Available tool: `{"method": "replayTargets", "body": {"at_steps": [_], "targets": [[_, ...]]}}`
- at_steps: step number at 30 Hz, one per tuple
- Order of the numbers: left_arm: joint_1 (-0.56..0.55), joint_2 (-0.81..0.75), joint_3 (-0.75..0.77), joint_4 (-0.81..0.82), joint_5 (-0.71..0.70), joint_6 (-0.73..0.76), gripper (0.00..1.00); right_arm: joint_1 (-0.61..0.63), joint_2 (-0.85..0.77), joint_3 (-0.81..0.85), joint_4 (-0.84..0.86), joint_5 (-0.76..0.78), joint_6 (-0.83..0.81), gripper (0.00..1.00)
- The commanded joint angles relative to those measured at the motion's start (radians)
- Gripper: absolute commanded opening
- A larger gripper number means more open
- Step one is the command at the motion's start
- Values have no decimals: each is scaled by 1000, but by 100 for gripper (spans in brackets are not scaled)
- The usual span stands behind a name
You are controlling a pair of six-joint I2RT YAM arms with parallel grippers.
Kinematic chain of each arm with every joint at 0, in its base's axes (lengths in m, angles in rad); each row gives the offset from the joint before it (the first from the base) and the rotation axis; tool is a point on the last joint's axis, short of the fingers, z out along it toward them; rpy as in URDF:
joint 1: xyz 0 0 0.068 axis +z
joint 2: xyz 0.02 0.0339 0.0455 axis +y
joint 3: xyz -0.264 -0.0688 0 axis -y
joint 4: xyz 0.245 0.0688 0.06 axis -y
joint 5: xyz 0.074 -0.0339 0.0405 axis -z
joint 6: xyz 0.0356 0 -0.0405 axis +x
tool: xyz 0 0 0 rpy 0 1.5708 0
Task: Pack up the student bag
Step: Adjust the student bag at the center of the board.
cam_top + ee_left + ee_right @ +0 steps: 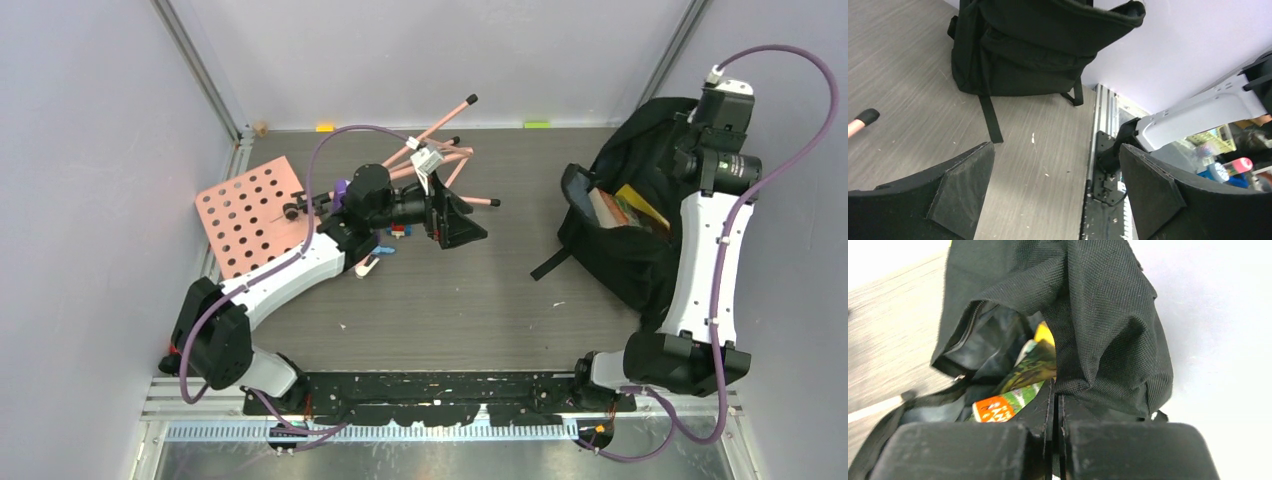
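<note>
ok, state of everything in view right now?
student bag: open, partly filled.
right pincer: shut on the student bag's fabric.
left pincer: open, empty.
pink sticks: joined legs of a music stand, on table, outside the bag.
pink perforated board: flat on table.

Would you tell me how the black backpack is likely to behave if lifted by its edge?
Probably floppy: the backpack fabric drapes in folds where the right gripper pinches it. Likely bottom-heavy, sagging when lifted, since colourful items sit inside.
</note>
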Motion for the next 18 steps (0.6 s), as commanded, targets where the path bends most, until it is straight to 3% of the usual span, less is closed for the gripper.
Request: {"method": "replayTargets", "body": {"at_steps": [1, 8, 18], "targets": [[-4, 53, 29, 89, 33, 168, 99, 84, -67, 13, 22, -234, 61, 0], [-59, 224, 168, 158, 18, 401, 100, 89, -66, 17, 3, -319, 44, 1], [-178, 320, 215, 177, -233, 927, 100, 89, -39, 19, -6, -364, 14, 0]]}}
